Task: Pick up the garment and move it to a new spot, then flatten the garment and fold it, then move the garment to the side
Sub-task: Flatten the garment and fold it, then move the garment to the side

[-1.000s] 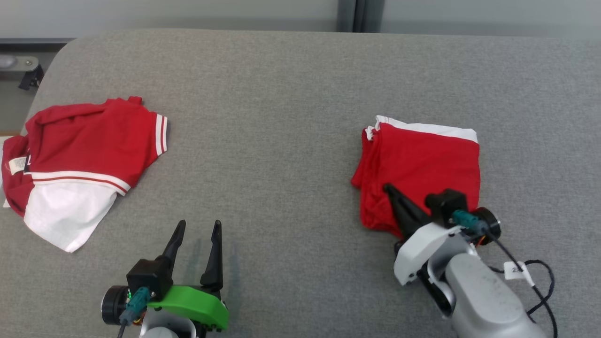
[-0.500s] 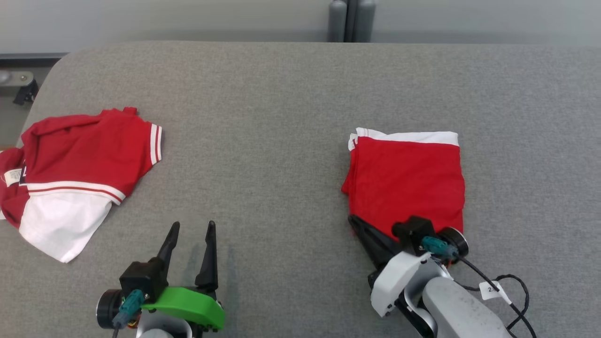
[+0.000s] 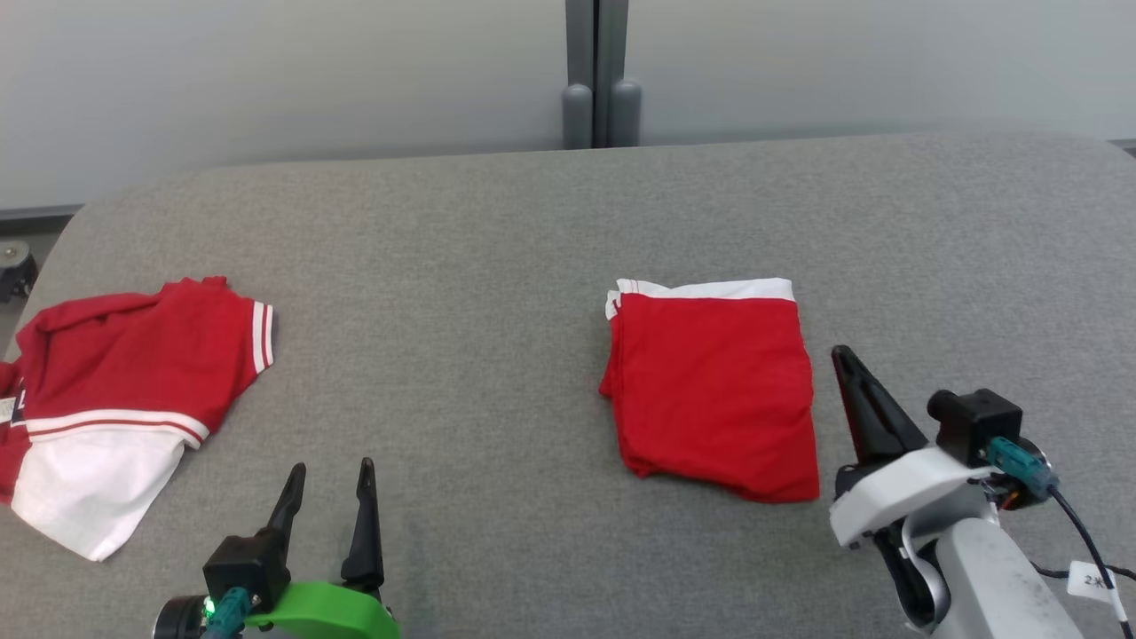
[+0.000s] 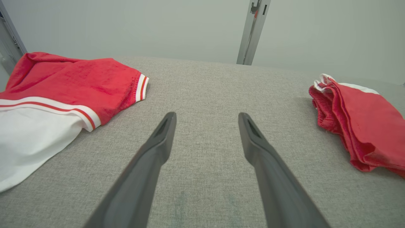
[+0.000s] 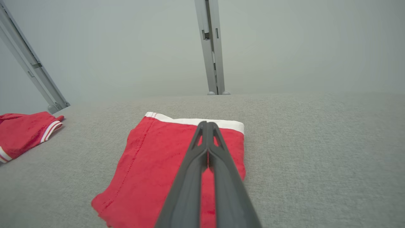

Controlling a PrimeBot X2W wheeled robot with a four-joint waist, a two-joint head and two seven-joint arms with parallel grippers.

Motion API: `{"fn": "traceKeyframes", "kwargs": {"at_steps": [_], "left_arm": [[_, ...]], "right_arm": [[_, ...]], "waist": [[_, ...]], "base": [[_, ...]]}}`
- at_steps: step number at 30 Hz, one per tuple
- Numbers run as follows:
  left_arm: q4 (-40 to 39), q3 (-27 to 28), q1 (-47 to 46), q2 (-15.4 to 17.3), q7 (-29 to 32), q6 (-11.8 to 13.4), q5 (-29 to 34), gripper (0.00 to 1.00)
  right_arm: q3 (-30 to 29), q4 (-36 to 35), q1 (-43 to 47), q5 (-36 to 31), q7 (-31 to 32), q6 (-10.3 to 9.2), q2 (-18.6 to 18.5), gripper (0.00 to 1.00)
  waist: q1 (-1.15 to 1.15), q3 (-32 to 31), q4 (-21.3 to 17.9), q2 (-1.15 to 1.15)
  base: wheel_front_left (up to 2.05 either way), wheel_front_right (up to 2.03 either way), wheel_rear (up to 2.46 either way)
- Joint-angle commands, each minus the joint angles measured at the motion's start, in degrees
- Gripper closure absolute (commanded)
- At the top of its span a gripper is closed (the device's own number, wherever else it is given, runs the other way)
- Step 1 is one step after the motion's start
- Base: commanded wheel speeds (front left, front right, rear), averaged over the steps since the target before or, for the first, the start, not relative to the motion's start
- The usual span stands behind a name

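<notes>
A folded red garment with a white edge (image 3: pixel 714 390) lies flat on the grey table, right of centre; it also shows as the red fold (image 4: pixel 357 122) and the red square (image 5: pixel 164 171). My right gripper (image 3: pixel 841 357) is shut with nothing in it, lifted clear just to the right of the garment; in the right wrist view its closed tips (image 5: pixel 206 124) point over the garment's far white edge. My left gripper (image 3: pixel 328 470) stands open over bare table at the lower left, its fingers (image 4: pixel 164 133) spread apart and holding nothing.
A second red and white shirt (image 3: pixel 115 399) lies crumpled at the table's left edge, also in the left wrist view (image 4: pixel 57 95). A grey post (image 3: pixel 599 89) stands behind the table's far edge. A cable with a tag (image 3: pixel 1092 581) hangs by my right arm.
The head camera tilted up, shifting the whole picture down. My right gripper has lifted off the folded garment's near edge and moved off to its right side. The left gripper stayed open.
</notes>
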Motion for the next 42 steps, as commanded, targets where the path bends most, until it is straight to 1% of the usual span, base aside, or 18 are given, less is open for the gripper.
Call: {"fn": "traceKeyframes", "kwargs": {"at_steps": [1, 2, 3, 4, 5, 13, 17, 23, 28, 33, 36, 40, 41, 42], "left_arm": [[-0.07, 0.27, 0.74, 0.16, -0.02, -0.12, 0.51, 0.0], [0.05, 0.5, 0.98, 0.16, -0.02, -0.21, 0.31, 0.0], [0.16, 0.61, 1.16, 0.16, -0.02, -0.26, 0.34, 0.0], [0.23, 0.69, 1.32, 0.16, -0.02, -0.33, 0.43, 0.0], [0.34, 0.72, 1.48, 0.17, -0.02, -0.38, 0.49, 0.0], [0.42, 1.1, 2.77, 0.17, -0.02, -0.01, 1.86, 0.0], [-0.38, 0.87, 3.69, 0.17, -0.02, -0.23, 3.6, 0.0], [-0.77, 0.3, 3.6, 0.17, -0.02, -0.35, 2.96, 0.0], [-1.36, -1.11, 0.2, 0.16, -0.02, -0.63, 2.48, 0.0], [-2.09, -2.87, -2.83, 0.16, -0.01, -1.13, 2.35, 0.0], [-2.17, -3.51, -4.22, 0.17, -0.01, -1.35, 1.82, 0.0], [-1.86, -4.7, -5.72, 0.16, -0.01, -1.55, 1.52, 0.0], [-1.81, -4.9, -5.91, 0.16, -0.01, -1.57, 1.46, 0.0], [-1.76, -5.11, -6.2, 0.16, -0.01, -1.61, 1.3, 0.0]], "right_arm": [[-1.55, 0.52, 1.43, -1.02, 0.0, -0.07, -0.39, 0.99], [-2.78, 0.94, 1.87, -1.76, 0.0, -0.07, -0.44, 0.89], [-4.08, 1.24, 2.3, -2.33, 0.0, -0.07, -0.41, 0.67], [-5.71, 1.96, 3.03, -3.06, 0.0, -0.07, -0.41, 0.13], [-6.61, 2.33, 3.41, -3.39, 0.0, -0.07, -0.27, 0.0], [-10.93, 2.97, 6.68, -5.32, 0.0, -0.07, 0.46, 0.0], [-10.81, 3.35, 7.84, -4.63, 0.0, -0.07, 0.64, 0.0], [-9.22, 4.72, 6.94, -2.11, 0.0, -0.07, 0.63, 0.0], [-6.99, 7.2, 1.69, 0.3, 0.0, -0.07, 0.61, 0.0], [-4.35, 13.01, -7.18, 4.26, -0.01, -0.07, 0.56, 0.0], [-3.09, 16.61, -11.04, 4.37, 0.0, -0.07, 0.61, 0.0], [-2.25, 22.12, -14.66, 1.67, 0.0, -0.07, 0.56, 0.0], [-2.37, 23.55, -15.11, 1.31, 0.0, -0.07, 0.58, 0.06], [-2.4, 25.03, -15.61, 1.19, 0.0, -0.07, 0.59, 0.51]], "waist": [[0.0, -1.73, -1.93, 0.0], [0.0, -1.88, -2.24, 0.0], [0.0, -2.0, -2.43, 0.0], [0.0, -2.12, -2.6, 0.0], [0.0, -2.19, -2.71, 0.0], [0.0, -2.84, -3.49, 0.0], [0.0, -3.02, -3.48, 0.0], [0.0, -1.82, -2.72, 0.0], [0.0, 3.29, -0.75, 0.0], [0.0, 8.19, 1.13, 0.0], [0.0, 10.16, 1.98, 0.0], [0.0, 11.9, 2.88, 0.0], [0.0, 12.1, 2.99, 0.0], [0.0, 12.26, 3.12, 0.0]], "base": [[0.0, 0.0, 0.0], [0.0, 0.0, 0.0], [0.0, 0.0, 0.0], [0.0, 0.0, 0.0], [0.0, 0.0, 0.0], [0.0, 0.0, 0.0], [0.0, 0.0, 0.0], [0.0, 0.0, 0.0], [0.0, 0.0, 0.0], [0.0, 0.0, 0.0], [0.0, 0.0, 0.0], [0.0, 0.0, 0.0], [0.0, 0.0, 0.0], [0.0, 0.0, 0.0]]}}
